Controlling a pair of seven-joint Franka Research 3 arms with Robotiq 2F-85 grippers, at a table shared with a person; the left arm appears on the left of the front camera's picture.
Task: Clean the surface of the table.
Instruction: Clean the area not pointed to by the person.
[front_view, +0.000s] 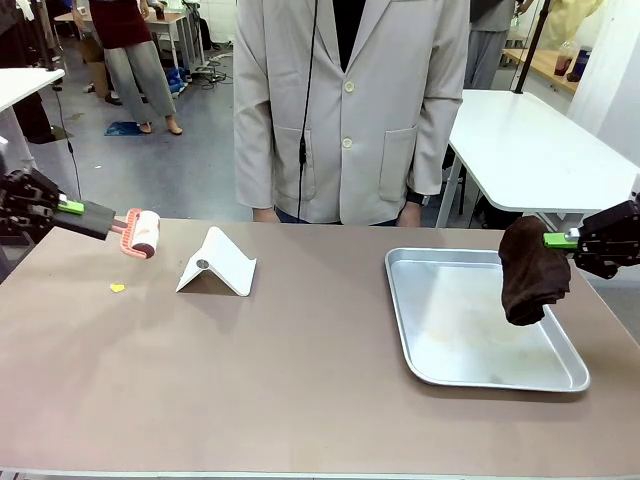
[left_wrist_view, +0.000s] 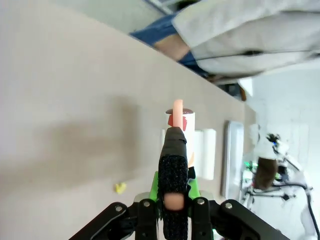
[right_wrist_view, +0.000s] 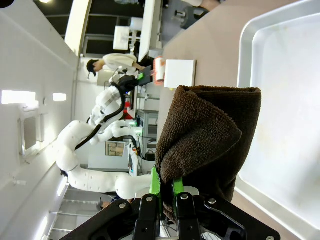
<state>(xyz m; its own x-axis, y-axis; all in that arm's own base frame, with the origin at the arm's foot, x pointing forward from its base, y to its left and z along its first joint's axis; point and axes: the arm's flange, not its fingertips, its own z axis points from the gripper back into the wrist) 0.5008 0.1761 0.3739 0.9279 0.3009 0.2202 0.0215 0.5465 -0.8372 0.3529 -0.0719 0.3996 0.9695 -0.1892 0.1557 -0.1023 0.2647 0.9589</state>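
- Front view: the left gripper (front_view: 78, 209), at the far left of the bench (front_view: 300, 390), is clamped on the dark handle of a lint roller (front_view: 141, 233). The roller's head hangs just above the brown top.
- A small yellow scrap (front_view: 118, 287) lies on the bench just nearer than the roller head, and a white folded stand (front_view: 217, 263) sits to its right.
- The right gripper (front_view: 562, 240) pinches a dark brown cloth (front_view: 532, 270) that dangles over the right side of a silver tray (front_view: 495, 380). A person (front_view: 350, 120) stands at the far edge.
- Left wrist view: the jaws sit narrow on the wrapped handle, with the roller head (left_wrist_view: 181, 120) pointing ahead. The scrap (left_wrist_view: 120, 188) lies off to one side of the handle's line.
- Right wrist view: the jaws are squeezed tight on a fold of the cloth (right_wrist_view: 210, 135), with the tray (right_wrist_view: 285, 100) beneath it.
- To do this step well, I judge the roller should swing over the scrap and come down flat, so its full width meets the bench. It should then roll lightly, keeping clear of the stand.
- The cloth probably needs moving off the tray to bare bench before it wipes.
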